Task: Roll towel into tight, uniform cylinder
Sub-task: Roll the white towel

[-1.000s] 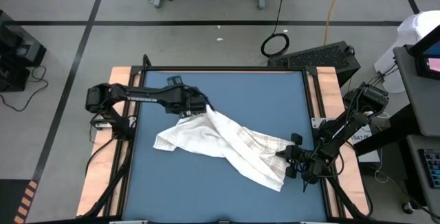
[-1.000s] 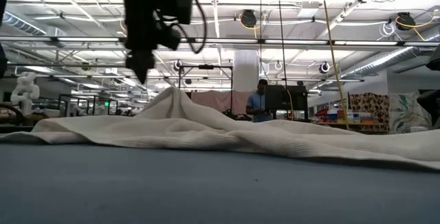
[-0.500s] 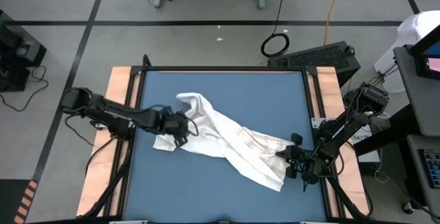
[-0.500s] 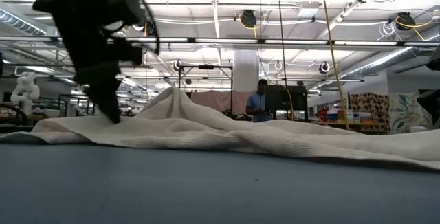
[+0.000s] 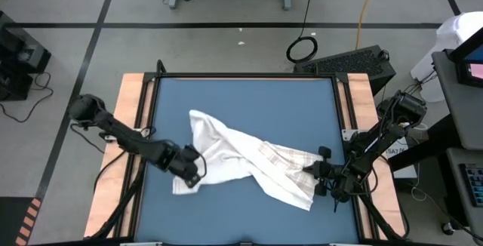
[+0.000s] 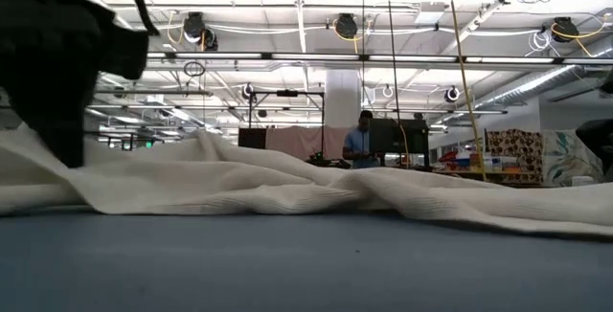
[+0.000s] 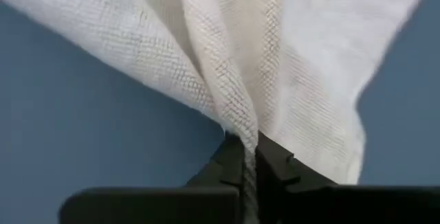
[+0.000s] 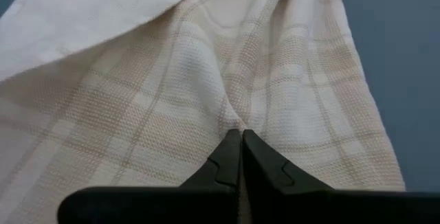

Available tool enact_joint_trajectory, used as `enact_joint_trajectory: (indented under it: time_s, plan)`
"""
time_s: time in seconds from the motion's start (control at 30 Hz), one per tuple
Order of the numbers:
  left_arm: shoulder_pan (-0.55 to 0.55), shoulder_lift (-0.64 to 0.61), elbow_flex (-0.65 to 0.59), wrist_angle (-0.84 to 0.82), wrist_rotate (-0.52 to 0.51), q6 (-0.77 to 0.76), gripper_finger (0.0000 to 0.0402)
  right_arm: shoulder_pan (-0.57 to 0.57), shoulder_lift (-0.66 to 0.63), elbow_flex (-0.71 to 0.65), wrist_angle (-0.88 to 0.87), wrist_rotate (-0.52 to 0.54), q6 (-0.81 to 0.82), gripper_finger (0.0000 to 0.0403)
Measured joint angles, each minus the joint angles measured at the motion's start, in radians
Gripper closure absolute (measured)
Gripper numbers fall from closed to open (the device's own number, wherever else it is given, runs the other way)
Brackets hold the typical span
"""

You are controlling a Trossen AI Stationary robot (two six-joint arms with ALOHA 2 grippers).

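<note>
Surroundings: black keyboard [image 5: 349,59] off to the right of the surface, coiled cable [image 5: 302,48] beyond the surface's far edge.
Towel: white checked cloth towel [image 5: 241,155], crumpled diagonally across the blue surface [image 5: 249,99].
Left gripper [image 5: 190,172]: pinching the towel's near-left corner.
Right gripper [image 5: 314,173]: pinching its right end.

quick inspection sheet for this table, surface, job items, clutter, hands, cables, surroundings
surface: blue mat in a wood-edged frame, flat.
job's things: white towel spread crumpled across the mat, not rolled.
clutter: nothing seen on the mat.
hands: left hand shut on the towel's near-left corner; right hand shut on its right end.
cables: coiled black cable on the floor behind the table.
surroundings: open workshop hall, a person standing far back.
</note>
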Motion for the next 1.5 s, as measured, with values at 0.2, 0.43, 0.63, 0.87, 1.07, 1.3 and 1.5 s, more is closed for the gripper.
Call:
enact_joint_trajectory:
  time_s: [0.2,0.43,0.63,0.87,1.07,1.3,1.5]
  plan:
    - [-0.073,0.000,0.044,-0.141,-0.035,-0.097,0.0335,0.001,-0.002,0.004,0.043,-0.060,-0.068,0.0397]
    - [-0.097,0.000,0.047,-0.152,-0.022,-0.059,0.0273,0.000,-0.003,0.006,0.053,-0.110,-0.045,0.0397]
    - [-0.093,0.000,0.046,-0.248,-0.280,-0.048,0.0194,0.001,-0.002,0.005,0.051,-0.101,-0.046,0.0397]
    - [-0.061,0.000,0.025,-0.249,-0.579,-0.055,0.0172,0.001,-0.002,0.004,0.047,-0.100,-0.014,0.0397]
    - [0.019,0.000,-0.109,-0.058,-0.489,0.023,0.0172,0.002,0.000,0.003,0.048,-0.085,0.036,0.0397]
    - [0.099,0.000,-0.191,0.130,-0.497,0.213,0.0239,0.002,0.000,0.002,0.050,-0.084,0.044,0.0397]
    - [0.162,-0.005,-0.129,-0.035,-0.633,0.293,0.0384,0.004,0.000,0.001,0.093,-0.082,0.026,0.0397]
